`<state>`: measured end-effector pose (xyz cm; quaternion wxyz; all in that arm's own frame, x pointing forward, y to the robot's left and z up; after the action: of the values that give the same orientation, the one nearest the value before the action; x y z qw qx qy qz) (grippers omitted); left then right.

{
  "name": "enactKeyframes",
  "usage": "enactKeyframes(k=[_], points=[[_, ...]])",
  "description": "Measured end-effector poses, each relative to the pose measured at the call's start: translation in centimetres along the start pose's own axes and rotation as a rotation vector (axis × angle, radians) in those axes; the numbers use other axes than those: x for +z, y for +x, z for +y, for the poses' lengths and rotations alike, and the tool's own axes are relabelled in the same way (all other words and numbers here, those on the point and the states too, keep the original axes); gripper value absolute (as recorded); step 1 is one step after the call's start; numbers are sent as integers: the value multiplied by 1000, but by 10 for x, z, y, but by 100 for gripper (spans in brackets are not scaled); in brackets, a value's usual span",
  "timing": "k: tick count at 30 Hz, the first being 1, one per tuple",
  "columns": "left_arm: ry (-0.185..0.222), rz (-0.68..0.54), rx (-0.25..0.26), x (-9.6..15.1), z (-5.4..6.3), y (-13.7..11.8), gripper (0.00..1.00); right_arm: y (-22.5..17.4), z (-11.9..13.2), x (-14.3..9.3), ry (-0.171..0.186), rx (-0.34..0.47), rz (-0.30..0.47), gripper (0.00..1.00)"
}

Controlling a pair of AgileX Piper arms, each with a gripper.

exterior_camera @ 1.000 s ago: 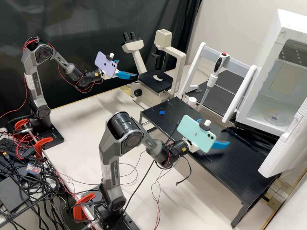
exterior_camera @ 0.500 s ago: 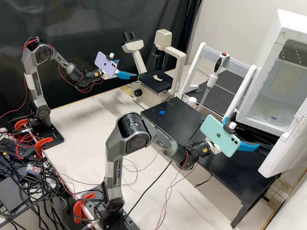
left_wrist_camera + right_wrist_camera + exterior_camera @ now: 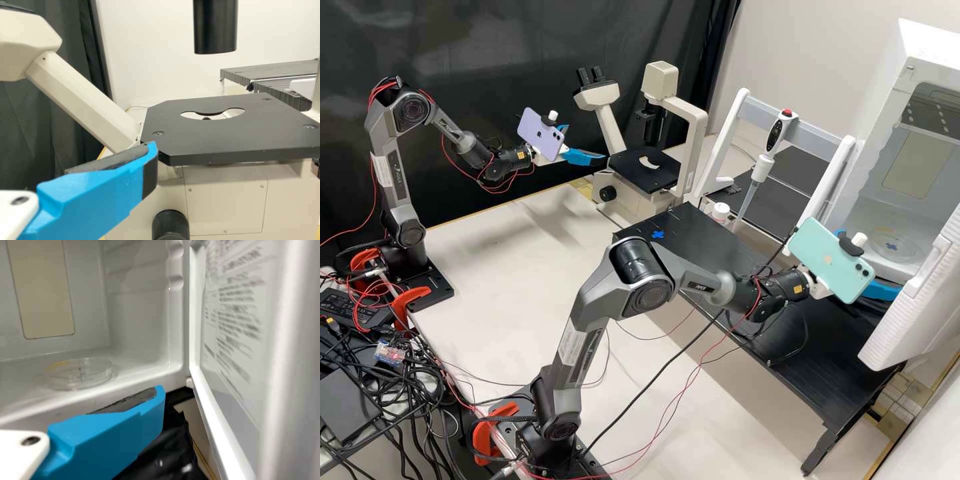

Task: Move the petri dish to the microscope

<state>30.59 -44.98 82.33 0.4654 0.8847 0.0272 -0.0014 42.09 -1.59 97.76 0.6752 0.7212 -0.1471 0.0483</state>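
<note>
The clear petri dish (image 3: 901, 251) lies on the incubator's floor, over a blue mark; in the right wrist view the dish (image 3: 80, 375) lies flat beyond the blue finger. My right gripper (image 3: 881, 290) is at the incubator's doorway, partly behind the green phone; in its wrist view the gripper (image 3: 117, 427) shows a bare pad, open, apart from the dish. Off the front of the microscope (image 3: 693, 133), my left gripper (image 3: 586, 143) hangs with spread, empty fingers. From its wrist, the gripper (image 3: 107, 185) stands before the black stage (image 3: 225, 137) with its round opening.
The incubator door (image 3: 913, 300) stands open close beside my right gripper. Below is a black raised platform (image 3: 693, 247) with a blue cross. A pipette (image 3: 763, 157) hangs on a white rack between microscope and incubator. The microscope's black column (image 3: 215, 27) hangs above the stage.
My right arm has swung from over the black platform to the incubator's opening, going right and slightly up in the high view. The left arm and the dish have kept their places.
</note>
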Motion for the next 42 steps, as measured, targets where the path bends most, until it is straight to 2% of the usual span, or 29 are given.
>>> enactKeyframes(k=[5, 9, 14, 19, 22, 24, 29, 32, 42], points=[[0, 0, 0, 0, 0, 0, 100, 33, -6, -8, -21, -24, -1, 100], [0, 0, 0, 0, 0, 0, 100, 57, -11, -9, -59, -43, -14, 100], [0, 0, 0, 0, 0, 0, 100, 82, -19, -8, -75, -54, -44, 100], [0, 0, 0, 0, 0, 0, 100, 96, -23, -3, -103, -56, -66, 100], [0, 0, 0, 0, 0, 0, 100, 103, -26, -2, -144, -49, -57, 100], [0, 0, 0, 0, 0, 0, 100, 106, -27, -3, -152, -44, -50, 100], [0, 0, 0, 0, 0, 0, 100, 111, -28, -4, -160, -54, -39, 100], [0, 0, 0, 0, 0, 0, 100, 115, -29, -4, -128, -69, -35, 100], [0, 0, 0, 0, 0, 0, 100, 127, -40, 3, -91, -101, -11, 100]])
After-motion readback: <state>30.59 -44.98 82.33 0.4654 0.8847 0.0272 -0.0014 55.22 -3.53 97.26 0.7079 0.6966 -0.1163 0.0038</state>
